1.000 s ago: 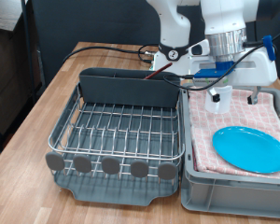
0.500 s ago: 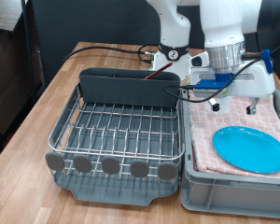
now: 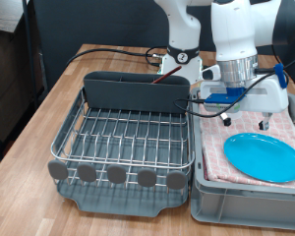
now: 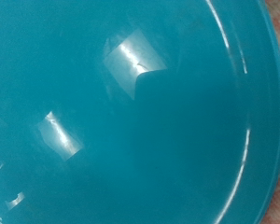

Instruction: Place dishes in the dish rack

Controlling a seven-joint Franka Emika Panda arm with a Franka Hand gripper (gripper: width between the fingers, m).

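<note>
Wooden desk point(image 3: 59, 93); round glossy bright-blue plate point(image 3: 264, 155) lies on pink checked cloth point(image 3: 221, 143). Pincer point(image 3: 248, 120) hovers above, fully open.

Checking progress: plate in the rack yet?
Out. The plate lies flat on the pink cloth in the bin, beside the rack; gripper above it.

The exterior view looks from the front, raised and angled down, across the wooden table point(image 3: 49, 108) at the silver wire dish rack point(image 3: 123, 138) and the round bright-blue plate point(image 3: 264, 157). The wrist view faces that same plate point(image 4: 131, 121) from very close, so its surface fills the frame.
</note>
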